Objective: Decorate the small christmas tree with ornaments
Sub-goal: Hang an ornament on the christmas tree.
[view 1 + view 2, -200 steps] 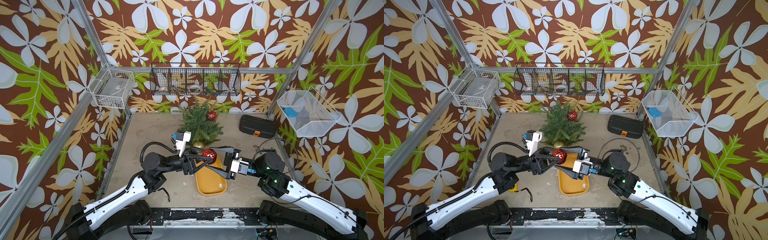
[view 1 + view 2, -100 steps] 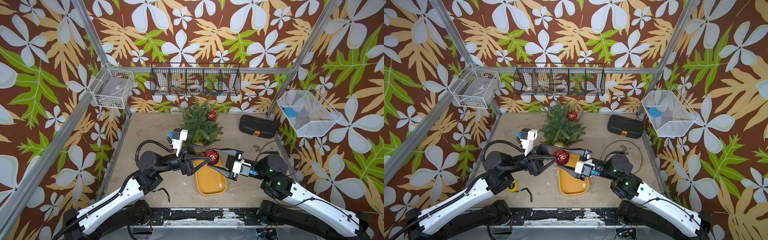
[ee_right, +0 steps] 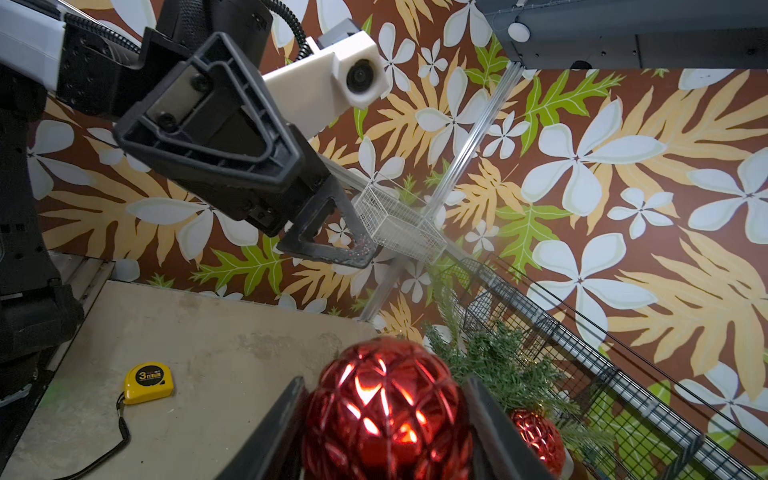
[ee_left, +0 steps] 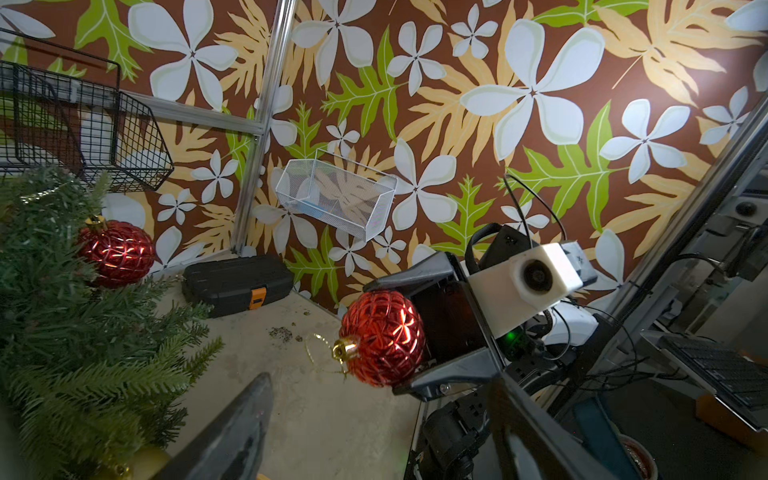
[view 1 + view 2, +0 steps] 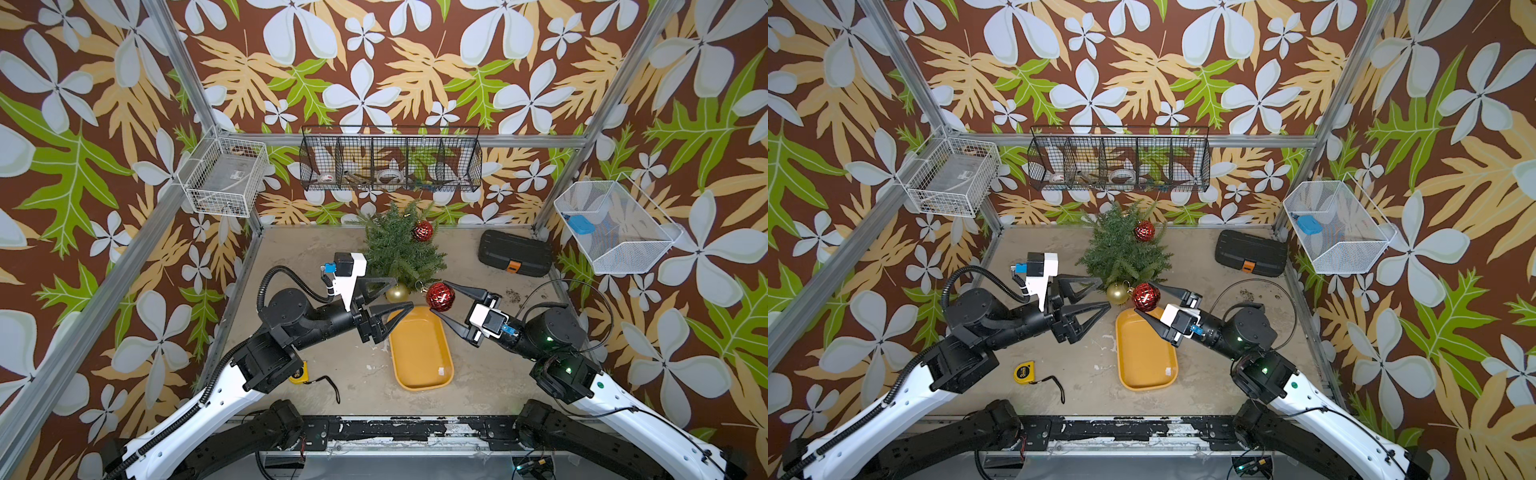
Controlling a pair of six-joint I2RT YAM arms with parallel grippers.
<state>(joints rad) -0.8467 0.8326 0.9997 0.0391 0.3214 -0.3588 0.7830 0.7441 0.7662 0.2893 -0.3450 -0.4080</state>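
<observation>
The right gripper is clamped on a red ornament just in front of the small christmas tree; the left gripper, jaws apart and empty, hovers by the gold ornament at that tree's foot. The ball could twist between the 2 jaws, turning its gold cap away from the branches, and drop.

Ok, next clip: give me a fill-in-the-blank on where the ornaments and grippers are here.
1. The right gripper is shut on a red ornament; the left gripper, holding nothing, is ____.
2. High on the small christmas tree hangs a second ornament, coloured ____.
3. The ornament at the tree's base is coloured ____.
4. The yellow tray holds ____ ornaments.
Missing words: open; red; gold; no.
</observation>
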